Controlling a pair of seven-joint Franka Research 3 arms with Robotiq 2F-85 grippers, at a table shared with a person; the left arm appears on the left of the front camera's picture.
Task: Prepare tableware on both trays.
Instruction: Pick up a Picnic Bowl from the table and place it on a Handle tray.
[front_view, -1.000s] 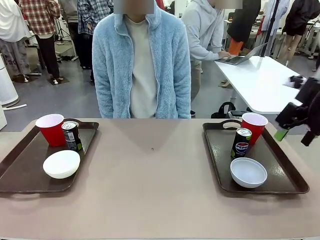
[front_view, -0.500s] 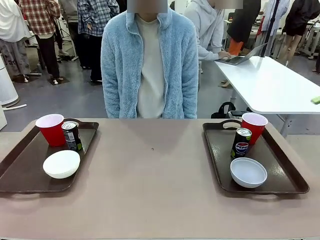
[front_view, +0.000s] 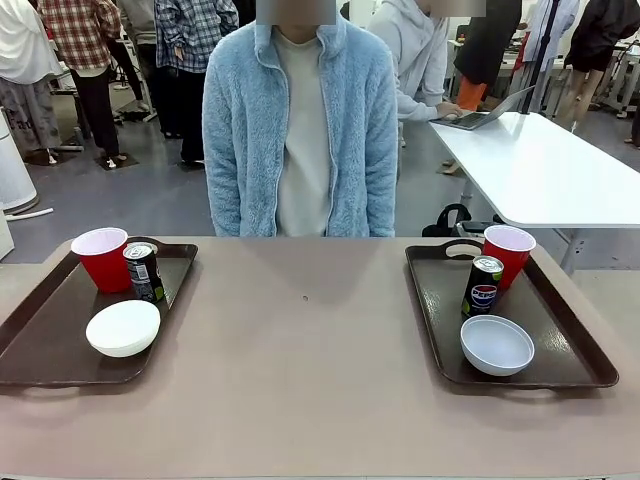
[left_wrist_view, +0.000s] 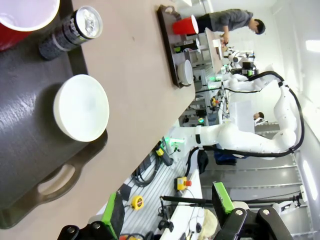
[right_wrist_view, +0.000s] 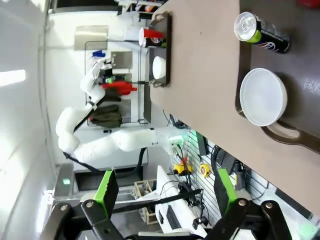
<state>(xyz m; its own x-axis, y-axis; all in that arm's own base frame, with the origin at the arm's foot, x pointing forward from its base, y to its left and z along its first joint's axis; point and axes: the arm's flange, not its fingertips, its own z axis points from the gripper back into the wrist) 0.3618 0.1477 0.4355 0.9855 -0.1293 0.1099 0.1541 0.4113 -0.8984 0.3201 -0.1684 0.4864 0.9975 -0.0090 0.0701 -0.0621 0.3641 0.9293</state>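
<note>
Both dark brown plastic trays (front_view: 60, 330) (front_view: 560, 330) set w/ red cup, can, white bowl; left gripper (left_wrist_view: 167, 212) and right gripper (right_wrist_view: 162, 192) fingers apart, holding nothing.

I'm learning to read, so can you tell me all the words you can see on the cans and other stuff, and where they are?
"pepsi": on the dark can on the right tray, with the round Pepsi badge; the letters are small and only just readable.
The can on the left tray has white and green print, too small and blurred to read.
The red cups and white bowls carry no words.
</note>
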